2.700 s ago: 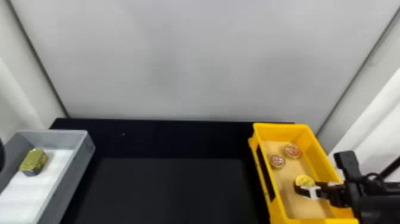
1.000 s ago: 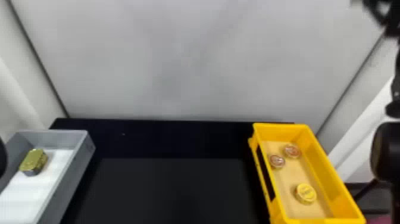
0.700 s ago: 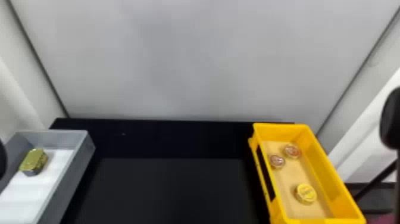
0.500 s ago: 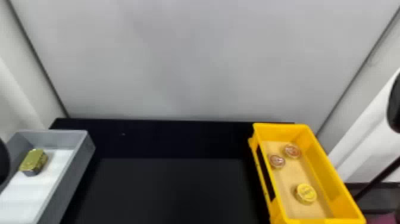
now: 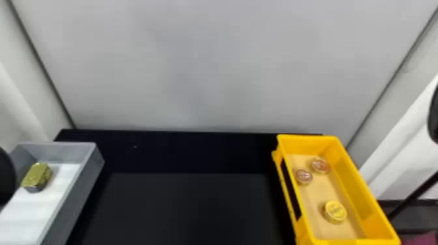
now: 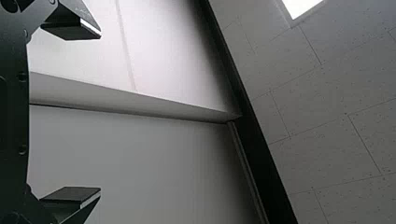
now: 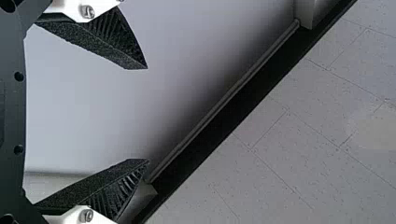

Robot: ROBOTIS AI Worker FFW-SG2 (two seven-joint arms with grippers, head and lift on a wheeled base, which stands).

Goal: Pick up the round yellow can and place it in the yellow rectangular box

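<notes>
Round yellow can [image 5: 335,211] stands inside the yellow rectangular box [image 5: 355,192]

The yellow can rests on the box's tan floor [image 5: 314,203], in the near half, its round yellow top facing up and its sides apart from the box walls. Two smaller round tins with reddish tops sit toward the box's far end: one tin [image 5: 303,176] close to the left wall, the other tin [image 5: 320,165] just beside it and a little nearer the far wall. The box stands at the right end of the black worktop [image 5: 185,208], its far rim near the worktop's far edge.

At the worktop's left end is a grey tray [image 5: 75,195] with a white liner [image 5: 39,208]. On that liner, toward the tray's far end, lies a gold-topped rectangular tin [image 5: 38,176], well apart from the yellow can.

The left claw [image 6: 100,112] is spread wide with nothing between its fingers, raised before a pale wall [image 6: 130,158] and a tiled ceiling [image 6: 327,140]. The right claw [image 7: 147,115] also stands wide and empty, its black fingers ribbed. In the head view, dark parts of the left arm [image 5: 6,176] and right arm [image 5: 433,114] show at the side edges.
</notes>
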